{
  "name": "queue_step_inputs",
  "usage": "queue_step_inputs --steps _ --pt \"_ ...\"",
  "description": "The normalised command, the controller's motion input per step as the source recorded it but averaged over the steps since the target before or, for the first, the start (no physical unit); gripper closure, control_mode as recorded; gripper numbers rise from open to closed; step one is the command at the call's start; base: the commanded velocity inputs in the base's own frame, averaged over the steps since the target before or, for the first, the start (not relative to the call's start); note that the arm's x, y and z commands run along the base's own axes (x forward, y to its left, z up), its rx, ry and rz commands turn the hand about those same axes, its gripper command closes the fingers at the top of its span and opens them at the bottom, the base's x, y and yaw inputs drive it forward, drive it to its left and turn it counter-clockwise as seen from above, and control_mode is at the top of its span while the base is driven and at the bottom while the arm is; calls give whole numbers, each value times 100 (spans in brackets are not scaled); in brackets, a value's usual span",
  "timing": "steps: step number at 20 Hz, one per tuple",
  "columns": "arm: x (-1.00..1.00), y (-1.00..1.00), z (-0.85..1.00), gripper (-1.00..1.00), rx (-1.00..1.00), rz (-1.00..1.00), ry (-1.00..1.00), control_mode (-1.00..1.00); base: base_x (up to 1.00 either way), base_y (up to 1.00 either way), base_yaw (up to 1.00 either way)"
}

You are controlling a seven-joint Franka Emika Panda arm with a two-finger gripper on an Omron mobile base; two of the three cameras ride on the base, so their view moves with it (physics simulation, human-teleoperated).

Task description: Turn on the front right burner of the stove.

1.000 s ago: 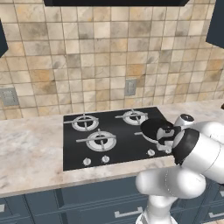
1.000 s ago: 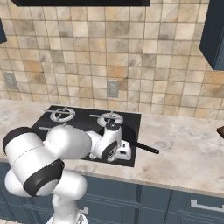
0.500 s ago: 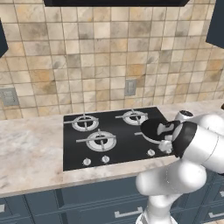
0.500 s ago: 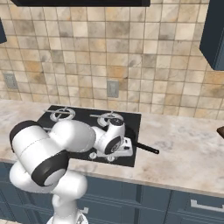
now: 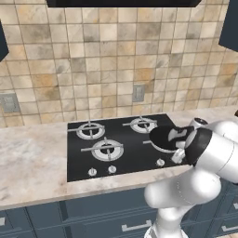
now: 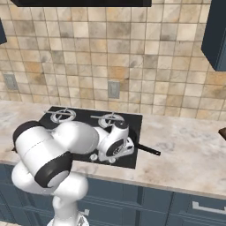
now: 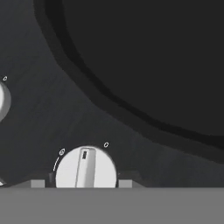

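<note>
The stove [image 5: 125, 158] is a glossy black cooktop set in the counter. Its front right burner [image 5: 160, 139] carries a dark round pan whose handle [image 6: 148, 150] points right. My gripper [image 5: 178, 157] hangs low over the stove's front right corner, above the right pair of knobs. In the hand view a silver knob [image 7: 86, 168] with an upright pointer sits between my two fingertips [image 7: 37, 183], which stand apart on either side without touching it. The gripper [image 7: 82, 183] is open. A second knob [image 7: 1, 100] shows at the left edge, and the dark pan [image 7: 144, 57] spreads across the top.
Three bare silver burners [image 5: 107, 149] and a left pair of knobs [image 5: 92, 172] are on the stove. The marble counter [image 5: 32, 162] runs to both sides, with a tiled wall and an outlet [image 5: 138, 93] behind it. Blue drawers [image 5: 93, 209] sit below.
My hand has shifted slightly over the stove's front right knobs, and the arm's elbow has swung outward. The pan and the stove have not moved.
</note>
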Motion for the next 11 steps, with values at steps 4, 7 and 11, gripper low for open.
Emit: queue_step_inputs --steps 4,7,11 --pt "0 0 -30 100 -3 32 2 -100 0 0 0" --pt "-5 0 -34 100 -1 27 -4 -100 0 0 0" --pt "-7 0 -39 100 -1 20 -8 -100 0 0 0"
